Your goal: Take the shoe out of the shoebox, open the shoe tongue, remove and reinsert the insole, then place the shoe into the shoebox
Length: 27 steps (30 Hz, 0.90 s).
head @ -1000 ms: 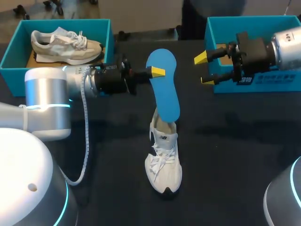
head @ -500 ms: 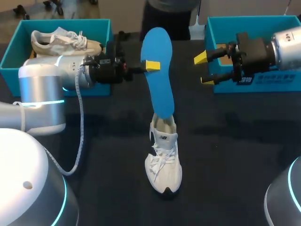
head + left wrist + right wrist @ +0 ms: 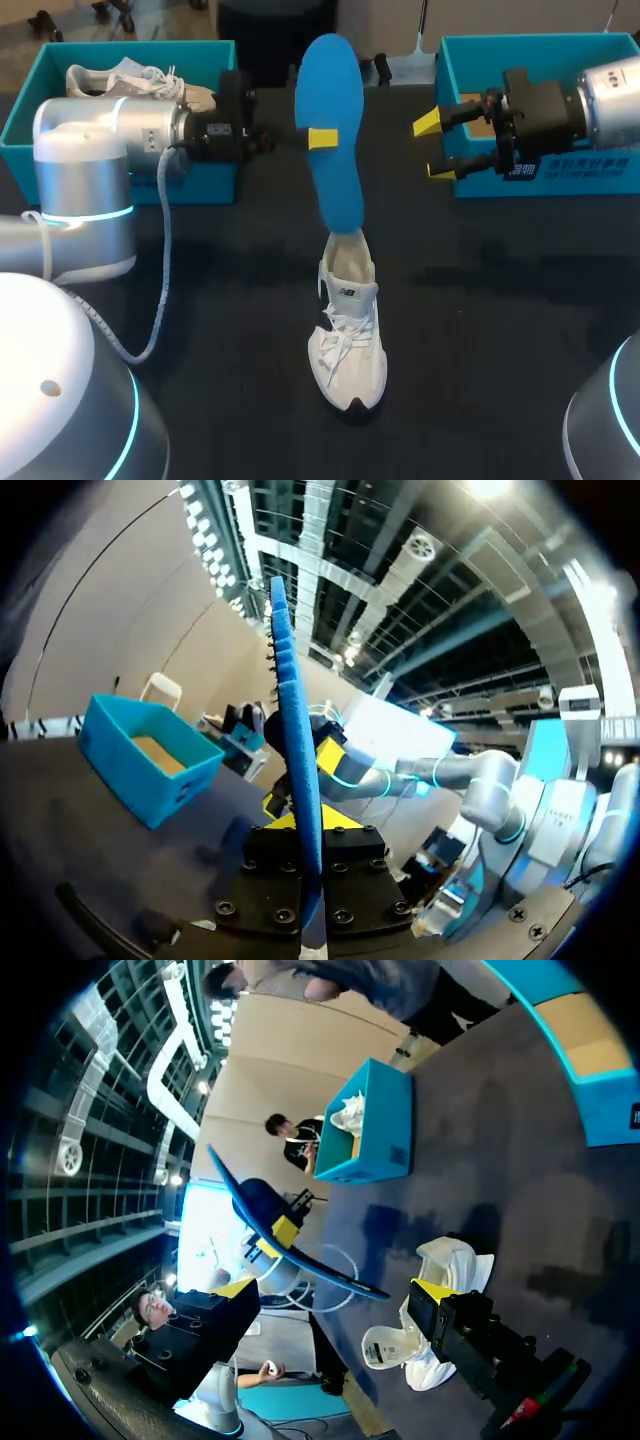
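Well, we're about halfway through, by our reckoning. The white lace-up sneaker is out of its box and stands on the black table near the middle, toe toward the near edge. The long blue foam insole rises almost upright above its heel. Our left gripper has its fingers pinched on the insole's left edge, roughly halfway up. The insole's lower tip sits right at the shoe's collar, and we can't tell whether it's fully free. So unboxing and the tongue look done and removal is nearly there. Reinserting the insole and boxing the shoe are left.

On to the containers. The teal shoebox at far left holds a second, beige-and-white sneaker, resting on its sole. The teal shoebox at far right shows only a bare brown floor where we can see in, with our right arm covering part of it. Our right gripper hovers just beside that box's left wall, fingers spread wide, holding nothing.
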### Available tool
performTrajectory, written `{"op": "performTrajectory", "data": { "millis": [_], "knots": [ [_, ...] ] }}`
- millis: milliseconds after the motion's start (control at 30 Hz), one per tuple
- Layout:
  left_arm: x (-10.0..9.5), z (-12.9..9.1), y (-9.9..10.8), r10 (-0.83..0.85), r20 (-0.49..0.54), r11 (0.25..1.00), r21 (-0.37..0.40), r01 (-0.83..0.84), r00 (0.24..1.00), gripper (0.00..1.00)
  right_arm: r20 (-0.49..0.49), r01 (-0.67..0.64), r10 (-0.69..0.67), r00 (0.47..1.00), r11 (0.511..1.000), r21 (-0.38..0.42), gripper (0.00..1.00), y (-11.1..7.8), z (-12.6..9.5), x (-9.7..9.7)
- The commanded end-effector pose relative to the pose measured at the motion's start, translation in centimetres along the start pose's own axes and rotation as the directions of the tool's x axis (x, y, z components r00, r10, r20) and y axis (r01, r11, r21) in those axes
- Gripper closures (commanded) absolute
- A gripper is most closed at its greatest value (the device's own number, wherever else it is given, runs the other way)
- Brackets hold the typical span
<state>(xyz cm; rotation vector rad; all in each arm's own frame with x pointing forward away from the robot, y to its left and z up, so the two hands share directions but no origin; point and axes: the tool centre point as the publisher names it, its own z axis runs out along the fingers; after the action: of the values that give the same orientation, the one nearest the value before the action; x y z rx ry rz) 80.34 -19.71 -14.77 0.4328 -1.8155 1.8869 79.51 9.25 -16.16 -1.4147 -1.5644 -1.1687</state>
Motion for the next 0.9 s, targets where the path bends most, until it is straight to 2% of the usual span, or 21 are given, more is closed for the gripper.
{"op": "performTrajectory", "data": {
  "millis": [33,100,267,467,533,900],
  "knots": [
    [0.9,0.0,-0.7,0.587,0.128,0.809,-0.044,-0.587,0.8,1.0,0.003,-0.001,0.001,1.0,1.0,-0.001,0.0,0.0,0.2,0.1],
    [0.7,-0.2,-1.0,0.665,0.135,0.746,-0.075,-0.661,0.735,1.0,0.003,-0.001,0.001,1.0,1.0,-0.001,0.0,0.0,0.2,0.1],
    [0.1,-0.7,-1.1,0.831,0.075,0.556,-0.152,-0.817,0.552,1.0,0.003,-0.001,0.001,1.0,1.0,-0.001,0.0,0.0,0.2,0.1],
    [-1.3,-1.2,-1.6,0.947,0.063,0.322,-0.143,-0.936,0.316,1.0,0.003,-0.001,0.001,1.0,1.0,-0.001,0.0,0.0,0.2,0.1],
    [-1.7,-1.3,-1.8,0.939,0.09,0.342,-0.125,-0.931,0.333,1.0,0.003,-0.001,0.001,1.0,1.0,-0.001,0.0,0.0,0.2,0.1],
    [-1.7,-1.3,-1.8,0.939,0.09,0.342,-0.125,-0.931,0.333,1.0,0.003,-0.001,0.001,1.0,1.0,-0.001,0.0,0.0,0.2,0.1]
  ]
}}
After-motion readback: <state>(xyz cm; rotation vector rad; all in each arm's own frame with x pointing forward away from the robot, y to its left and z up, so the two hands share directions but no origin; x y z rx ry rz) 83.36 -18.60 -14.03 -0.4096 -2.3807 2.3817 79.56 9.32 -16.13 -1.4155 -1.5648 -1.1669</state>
